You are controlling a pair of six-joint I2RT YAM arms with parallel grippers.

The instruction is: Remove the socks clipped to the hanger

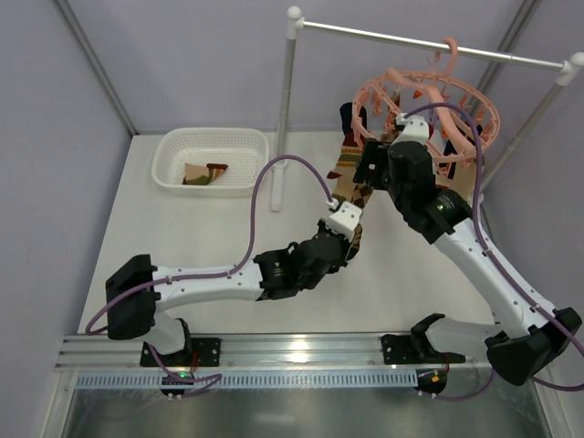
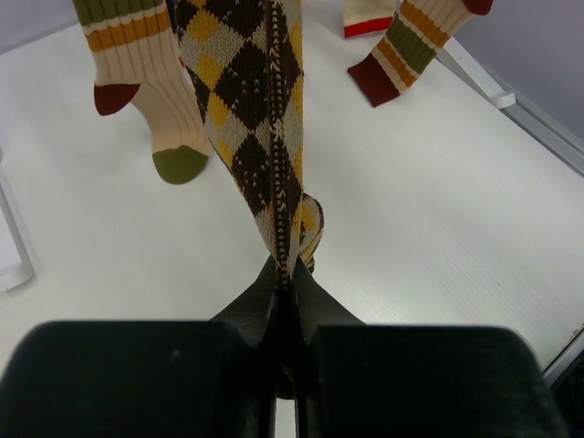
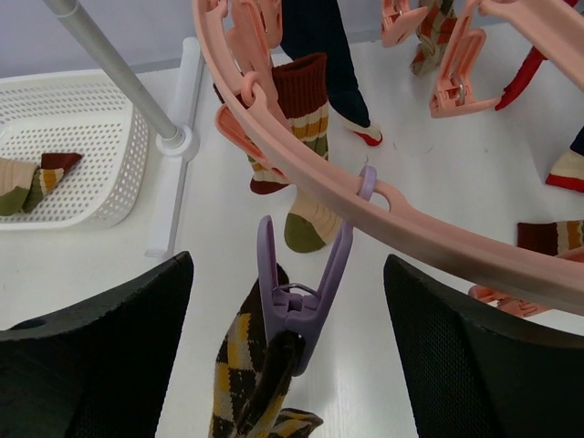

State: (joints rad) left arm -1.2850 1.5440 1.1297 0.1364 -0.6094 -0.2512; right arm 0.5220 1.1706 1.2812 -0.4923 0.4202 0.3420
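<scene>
Left gripper [image 2: 285, 274] jaws pressed together, pinching lower end of argyle sock [image 2: 246, 109]. Right gripper [image 3: 288, 274] jaws spread wide, either side of purple clip [image 3: 297, 315] biting sock's top end. Sock hangs from pink hanger [image 3: 429, 239] over far-right part of table.

Handling: sock light, soft, stretchy, likely gives before it releases. Low hold fine; squeeze clip at upper tails.

Room: basket [image 1: 214, 134] near far-left corner, white post [image 1: 285, 119] between, striped socks [image 2: 146, 82] close beside. Near edge open.

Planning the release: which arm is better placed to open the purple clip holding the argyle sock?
Right: right gripper has open jaws flanking the purple clip; left gripper has jaws shut on the argyle sock.
</scene>
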